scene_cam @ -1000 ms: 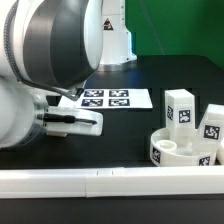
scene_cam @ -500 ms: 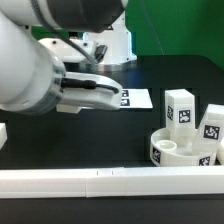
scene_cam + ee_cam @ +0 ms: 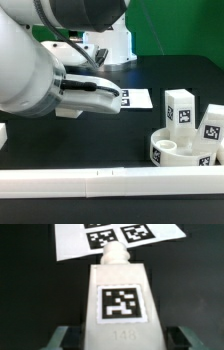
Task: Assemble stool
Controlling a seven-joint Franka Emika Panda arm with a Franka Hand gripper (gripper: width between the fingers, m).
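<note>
In the wrist view my gripper [image 3: 122, 340] is shut on a white stool leg [image 3: 120, 286]. The leg is a blocky piece with a square tag on its face and a rounded peg end that points toward the marker board [image 3: 112, 237]. One finger [image 3: 66, 338] shows on each side of the leg. In the exterior view the gripper shows in front of the marker board. The round seat [image 3: 186, 151] lies at the exterior view's right. Two more tagged legs [image 3: 180, 108] [image 3: 212, 124] stand at its far side, one upright and one leaning.
A long white rail [image 3: 100, 181] runs along the near edge of the black table. The marker board [image 3: 136, 98] lies mid-table behind the arm. A white block [image 3: 3, 134] shows at the exterior view's left edge. The robot base [image 3: 115, 40] stands at the back.
Over the last second the arm has swung up and toward the exterior view's right, now covering part of the marker board. It has barely moved in the last half second.
</note>
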